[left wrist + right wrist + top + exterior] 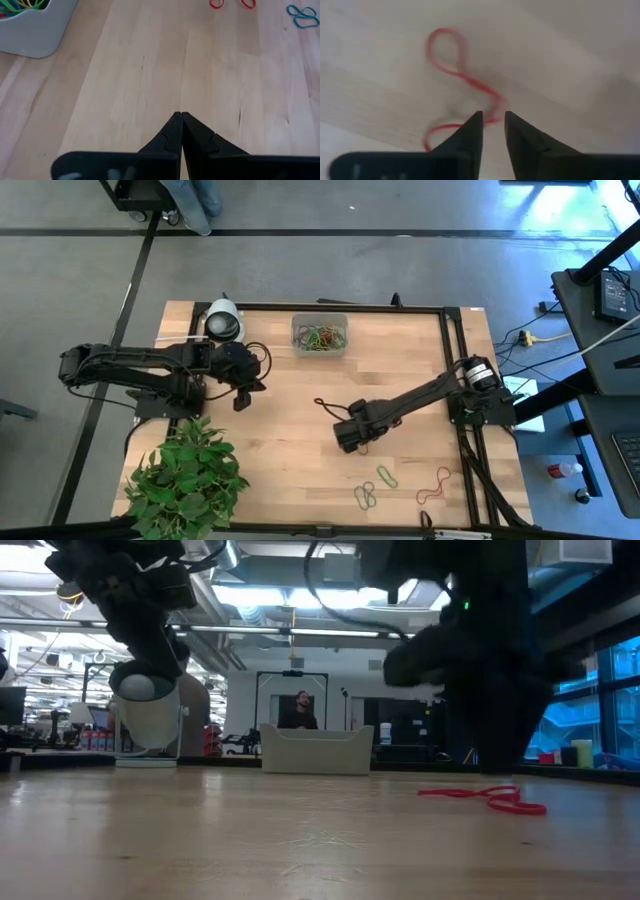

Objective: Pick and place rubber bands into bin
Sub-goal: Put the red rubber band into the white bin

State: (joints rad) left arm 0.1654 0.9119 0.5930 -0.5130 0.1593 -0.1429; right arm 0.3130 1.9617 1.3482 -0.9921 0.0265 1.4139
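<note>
The bin (320, 335) stands near the table's far edge and holds several coloured rubber bands; it also shows in the low view (316, 750) and the left wrist view (30, 27). A twisted red rubber band (330, 408) lies flat on the table mid-table. My right gripper (350, 440) is low over that band's near end, narrowly open, with a stretch of the red band (470, 80) running between its fingertips. My left gripper (181, 116) is shut and hovers over bare wood left of the bin (243, 395). Green bands (375, 485) and a red-orange band (435, 485) lie near the table's near edge. My right gripper (493, 120) comes at the red band from above, pointing almost straight down, one finger on either side of its middle stretch (496, 111). The band lies on the table. I cannot tell whether the fingers touch it.
A small white lamp sits at the far left corner, and a leafy plant (185, 480) fills the near left corner. A black frame (450, 360) runs along the table's far and right edges. Bare wood lies between the two grippers.
</note>
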